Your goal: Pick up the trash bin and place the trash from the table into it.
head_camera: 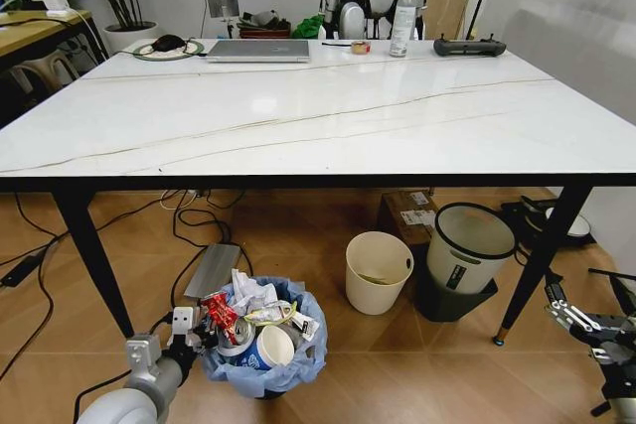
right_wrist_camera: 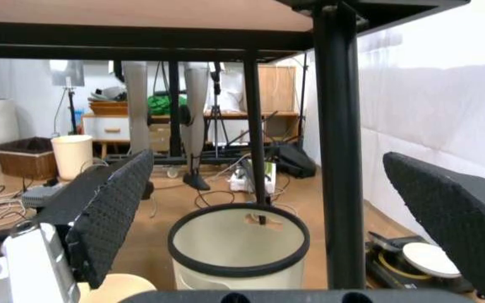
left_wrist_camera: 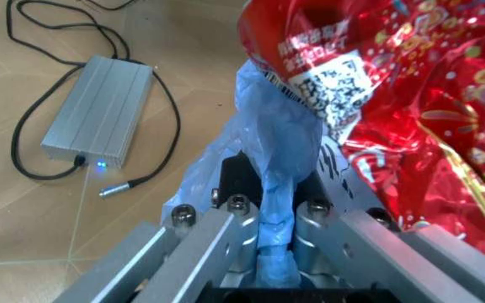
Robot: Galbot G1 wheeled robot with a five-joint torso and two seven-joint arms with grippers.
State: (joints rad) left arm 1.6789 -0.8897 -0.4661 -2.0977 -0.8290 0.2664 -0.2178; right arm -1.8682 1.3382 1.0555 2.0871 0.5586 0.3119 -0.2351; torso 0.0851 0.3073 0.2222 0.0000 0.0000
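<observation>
The trash bin (head_camera: 288,369) stands on the floor in front of the table (head_camera: 298,116), its light-blue bag (left_wrist_camera: 280,145) bunched over the rim. Trash fills it: a red wrapper (head_camera: 221,313) (left_wrist_camera: 428,107), a white tissue wad (head_camera: 248,293) and a blue paper cup (head_camera: 273,347). My left gripper (head_camera: 191,328) (left_wrist_camera: 272,211) is at the bin's left rim, shut on a fold of the blue bag. Low at the right, my right gripper (head_camera: 576,317) (right_wrist_camera: 280,208) hangs open and holds nothing, near the table's front right leg (right_wrist_camera: 340,158).
Under the table stand a plain cream bin (head_camera: 378,270) and a white bucket with a black rim (head_camera: 469,245) (right_wrist_camera: 238,243). A silver power box (head_camera: 211,270) (left_wrist_camera: 99,110) with cables lies left of the bin. A laptop (head_camera: 258,50), bottle (head_camera: 402,22) and remote (head_camera: 469,46) sit at the table's far edge.
</observation>
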